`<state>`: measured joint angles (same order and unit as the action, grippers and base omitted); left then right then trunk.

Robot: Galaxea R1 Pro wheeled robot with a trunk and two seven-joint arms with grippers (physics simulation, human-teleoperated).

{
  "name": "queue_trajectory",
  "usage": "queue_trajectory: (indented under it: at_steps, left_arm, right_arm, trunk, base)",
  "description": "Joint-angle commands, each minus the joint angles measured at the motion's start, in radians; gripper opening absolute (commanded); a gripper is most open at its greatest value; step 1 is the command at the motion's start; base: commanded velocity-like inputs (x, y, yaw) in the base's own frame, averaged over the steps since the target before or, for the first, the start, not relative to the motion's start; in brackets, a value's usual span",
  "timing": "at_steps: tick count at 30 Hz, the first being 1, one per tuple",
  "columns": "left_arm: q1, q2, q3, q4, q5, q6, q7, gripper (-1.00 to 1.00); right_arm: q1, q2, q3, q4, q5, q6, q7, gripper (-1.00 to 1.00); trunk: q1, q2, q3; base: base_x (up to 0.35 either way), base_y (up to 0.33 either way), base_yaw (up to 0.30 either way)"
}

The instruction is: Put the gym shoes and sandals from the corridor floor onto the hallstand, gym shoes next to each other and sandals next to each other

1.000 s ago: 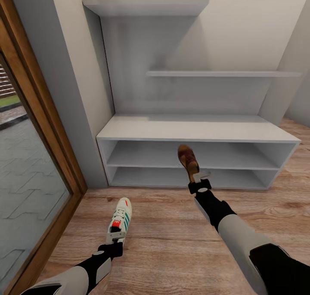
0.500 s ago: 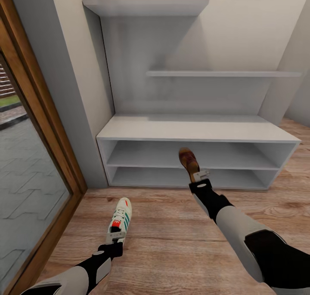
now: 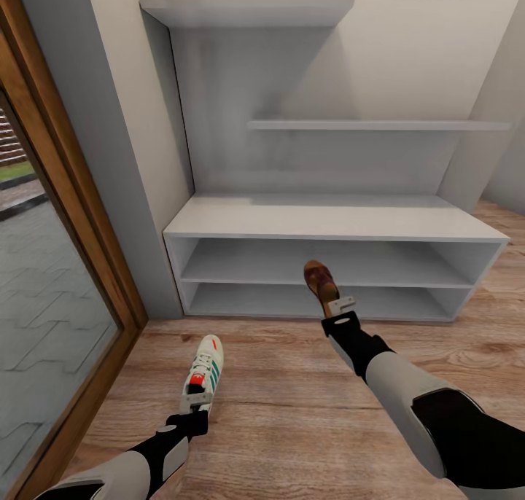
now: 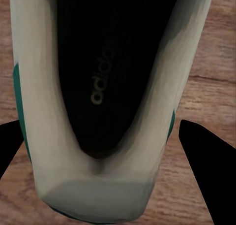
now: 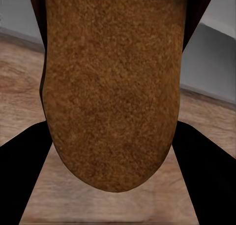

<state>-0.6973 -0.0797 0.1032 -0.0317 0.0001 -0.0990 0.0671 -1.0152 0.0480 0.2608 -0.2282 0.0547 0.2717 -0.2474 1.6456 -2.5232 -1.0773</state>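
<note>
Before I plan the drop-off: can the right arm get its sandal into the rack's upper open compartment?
Probably yes. The right hand holds the sandal just in front of the hallstand, level with its open shelves, and nothing stands between them.

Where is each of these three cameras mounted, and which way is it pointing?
Head view: on the robot's head, looking forward and down at the hallstand, floor and both arms.
Left wrist view: by the left gripper, looking along its dark fingers at a gym shoe.
Right wrist view: by the right gripper, looking at a sandal.
Shared: both shoes appear in the head view too.
</note>
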Motion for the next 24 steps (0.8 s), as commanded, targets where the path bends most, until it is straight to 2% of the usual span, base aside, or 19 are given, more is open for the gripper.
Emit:
queue_trajectory:
  at_steps: [1,5,12,24]
  left_arm:
    - [-0.001,-0.001,0.007,0.001,0.000,-0.004,0.001,-1.00]
    - [-0.001,-0.001,0.007,0.002,0.000,-0.003,0.000,-1.00]
    - [-0.001,-0.002,0.006,0.002,0.000,-0.002,-0.001,-1.00]
    - [-0.001,-0.002,0.007,0.002,0.000,-0.001,0.000,-1.00]
  right_arm:
    - [0.000,0.001,0.005,0.000,0.006,0.009,-0.003,-1.00]
    - [0.000,0.003,0.005,0.002,0.005,0.006,-0.003,-1.00]
    - [0.000,0.003,0.005,0.003,0.005,-0.047,-0.003,-1.00]
    - [0.000,0.003,0.004,0.015,0.005,-0.059,-0.003,-1.00]
  trunk:
    - [0.000,0.000,-0.001]
    - [0.000,0.000,-0.001]
    - [0.000,0.000,-0.001]
    - [0.000,0.000,-0.001]
  base:
    - [0.000,0.000,0.000]
    - [0.021,-0.035,0.000]
    - [0.089,-0.101,0.000]
    - [0.039,-0.012,0.000]
